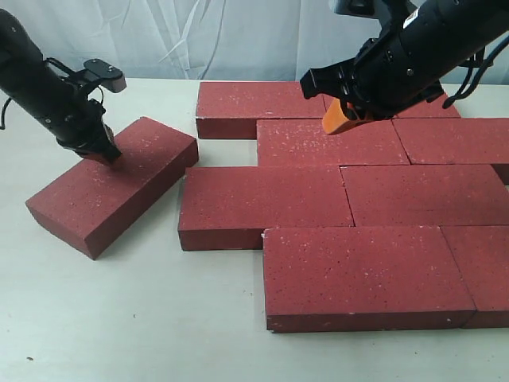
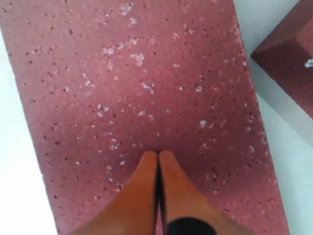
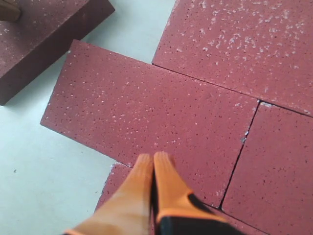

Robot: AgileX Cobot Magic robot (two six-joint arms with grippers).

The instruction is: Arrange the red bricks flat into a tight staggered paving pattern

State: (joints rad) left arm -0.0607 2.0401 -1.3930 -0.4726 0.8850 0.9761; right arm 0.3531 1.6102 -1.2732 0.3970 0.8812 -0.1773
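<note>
I judge the paving mostly laid: the set bricks (image 1: 342, 199) fill the centre and right of the exterior view in offset rows. One loose brick (image 1: 111, 187) lies askew at the left, apart from them on the table (image 1: 119, 334). The step in hand is pushing that brick in. My left gripper (image 1: 105, 153) is clenched, tips pressing its top face, grasping nothing. Next it needs turning square and sliding flush against the rows. My right gripper (image 1: 347, 119) is likewise clenched and empty, over the upper-centre brick (image 1: 330, 143); whether it touches, I cannot tell.
</note>
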